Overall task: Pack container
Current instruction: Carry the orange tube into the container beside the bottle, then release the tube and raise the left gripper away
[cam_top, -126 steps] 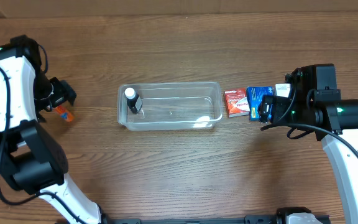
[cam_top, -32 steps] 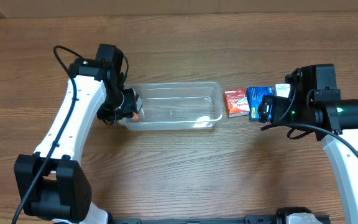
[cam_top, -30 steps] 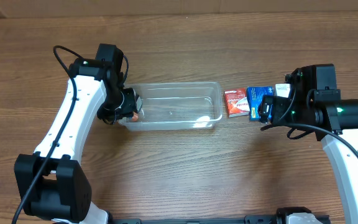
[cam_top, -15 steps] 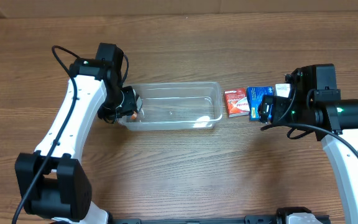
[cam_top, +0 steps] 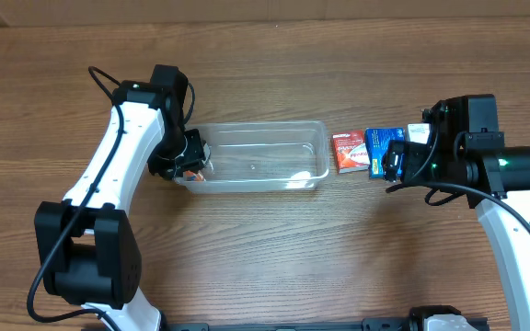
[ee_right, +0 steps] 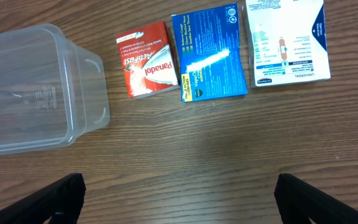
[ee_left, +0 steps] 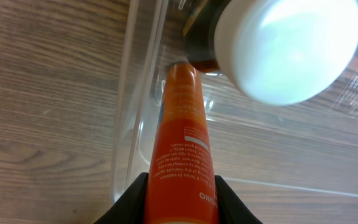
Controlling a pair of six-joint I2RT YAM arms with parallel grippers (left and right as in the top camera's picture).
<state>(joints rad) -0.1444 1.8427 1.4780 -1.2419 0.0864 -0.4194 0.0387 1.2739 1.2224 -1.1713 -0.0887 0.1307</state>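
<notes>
The clear container point(cam_top: 251, 156) lies mid-table, and its left wall point(ee_left: 138, 93) shows in the left wrist view. My left gripper point(cam_top: 190, 164) hangs over the container's left end, shut on an orange tube point(ee_left: 182, 143) whose tip points down inside the wall. A dark bottle with a white cap point(ee_left: 288, 46) stands in that end, right beside the tube. My right gripper point(ee_right: 179, 205) is open over bare wood to the right of the container point(ee_right: 30, 93), with nothing between its fingers point(ee_right: 61, 196).
A red Panadol box point(ee_right: 146, 59), a blue box point(ee_right: 209, 53) and a white box point(ee_right: 284, 40) lie in a row right of the container. From overhead, the red box point(cam_top: 346, 152) is nearest it and the blue box point(cam_top: 378, 147) sits partly under the right arm.
My left arm brought the orange tube from the far left of the table to the container's left end. Over the last second it shifted only slightly. The right arm stayed still.
</notes>
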